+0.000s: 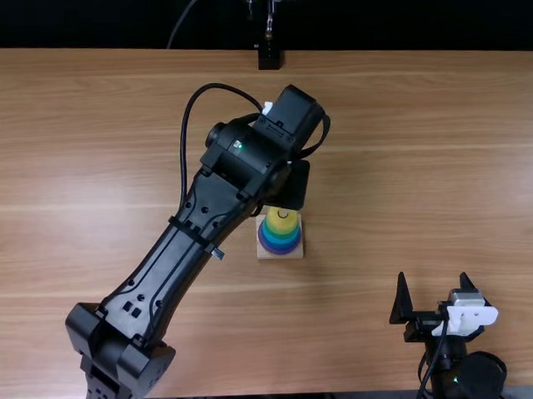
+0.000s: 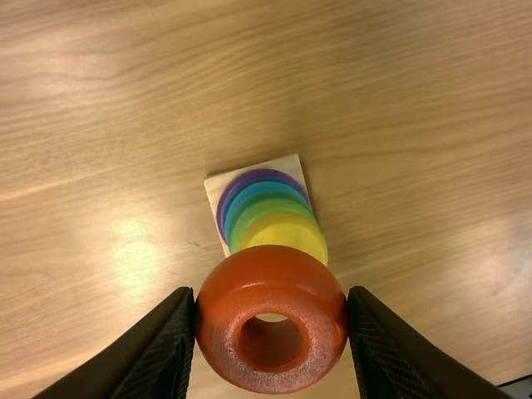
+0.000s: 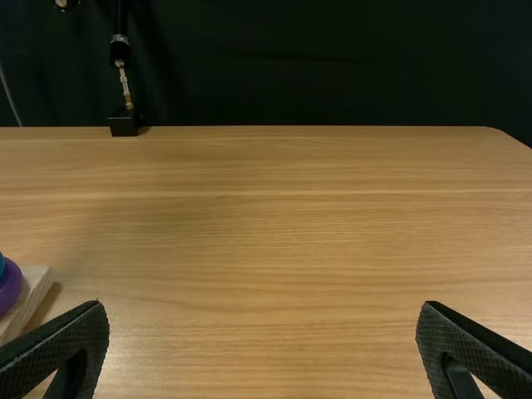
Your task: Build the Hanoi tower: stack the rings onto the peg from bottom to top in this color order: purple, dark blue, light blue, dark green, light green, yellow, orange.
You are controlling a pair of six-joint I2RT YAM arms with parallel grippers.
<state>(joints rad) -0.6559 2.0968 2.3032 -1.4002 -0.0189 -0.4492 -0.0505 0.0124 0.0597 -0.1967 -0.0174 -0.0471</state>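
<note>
My left gripper (image 1: 288, 188) is over the stack at the table's middle, its fingertips hidden beneath the arm. The left wrist view has the left gripper (image 2: 272, 320) shut on the orange ring (image 2: 218, 293), held above the stack. On the square wooden base (image 1: 270, 254) sit the purple ring (image 1: 270, 247), blue rings (image 1: 282, 239), green rings and, uppermost, the yellow ring (image 1: 283, 221). The peg's tip is hard to make out. My right gripper (image 1: 435, 292) stands open near the front right, holding nothing; the right wrist view shows the right gripper (image 3: 262, 332) with fingers wide apart.
A black mount (image 1: 269, 57) with a cable stands at the table's far edge. The left arm (image 1: 176, 255) stretches diagonally across the left half of the table (image 1: 414, 159). In the right wrist view, the corner of the wooden base (image 3: 35, 287) shows at the side.
</note>
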